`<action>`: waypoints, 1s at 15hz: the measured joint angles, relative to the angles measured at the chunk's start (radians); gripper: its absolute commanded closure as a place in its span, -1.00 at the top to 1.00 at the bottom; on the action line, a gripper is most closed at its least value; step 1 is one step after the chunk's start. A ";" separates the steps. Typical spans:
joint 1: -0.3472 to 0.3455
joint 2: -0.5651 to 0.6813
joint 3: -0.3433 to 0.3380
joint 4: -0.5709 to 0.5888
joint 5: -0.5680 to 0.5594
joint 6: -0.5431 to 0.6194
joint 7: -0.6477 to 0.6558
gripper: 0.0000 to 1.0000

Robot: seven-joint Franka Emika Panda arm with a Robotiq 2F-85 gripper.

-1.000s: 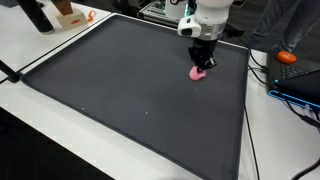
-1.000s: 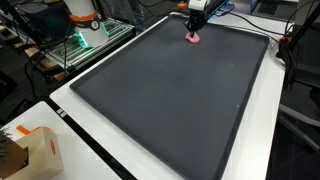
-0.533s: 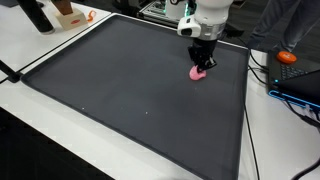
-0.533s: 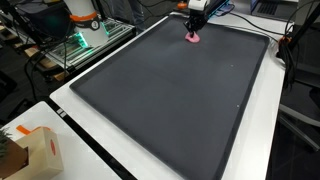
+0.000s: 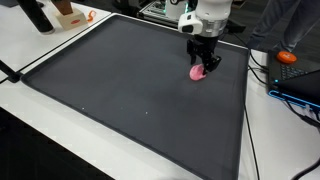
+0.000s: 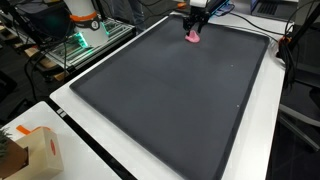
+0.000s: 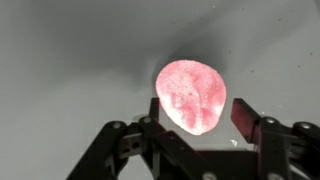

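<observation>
Nearest the camera in an exterior view, a brown cardboard box [image 6: 36,152] sits on the white tabletop [image 5: 45,42], off the mat. A large dark grey rectangular mat [image 6: 170,100] covers most of the table. Towards its far end lies a small, rounded, pink, speckled lump [image 6: 193,37], resting flat on the mat inside the border. The black two-finger Robotiq gripper [image 6: 195,27] stands directly above it, pointing straight down. The wrist view shows the gripper [image 7: 197,108] released, with the jaws parted to either side of the pink lump [image 7: 190,92]. One red-tinted finger pad [image 7: 243,115] stands clear of the lump with bare mat between them; contact on the opposite side cannot be determined. Beyond the mat, a small orange object [image 5: 288,57] lies among cables.
</observation>
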 measured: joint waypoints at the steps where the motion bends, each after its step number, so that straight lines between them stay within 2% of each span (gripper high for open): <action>1: -0.002 -0.002 0.001 0.008 0.000 -0.023 -0.024 1.00; 8: -0.014 0.021 0.005 0.152 -0.006 -0.273 -0.321 1.00; 15: -0.002 0.140 0.021 0.346 -0.066 -0.470 -0.609 1.00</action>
